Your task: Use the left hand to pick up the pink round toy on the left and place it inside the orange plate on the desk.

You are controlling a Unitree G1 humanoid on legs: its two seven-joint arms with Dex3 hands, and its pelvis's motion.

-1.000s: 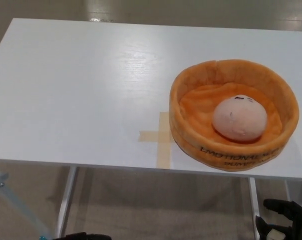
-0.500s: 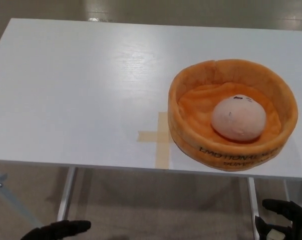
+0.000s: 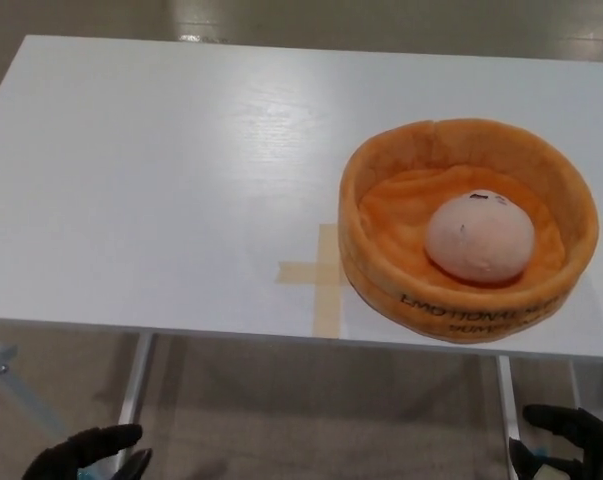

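White surface (image 3: 161, 180) on pale metal legs (image 3: 133, 390), seen from above over a beige floor (image 3: 311, 410).
A faint wood grain is shown on the top, and a cross of tan tape (image 3: 321, 275) is stuck near its front edge. Bright reflections are seen on the glossy floor beyond the far edge.

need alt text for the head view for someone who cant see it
A pink round toy sits inside an orange plush plate on the right of a white table. Tan tape cross beside the plate. Both black hands, left and right, hang below the table edge, holding nothing.
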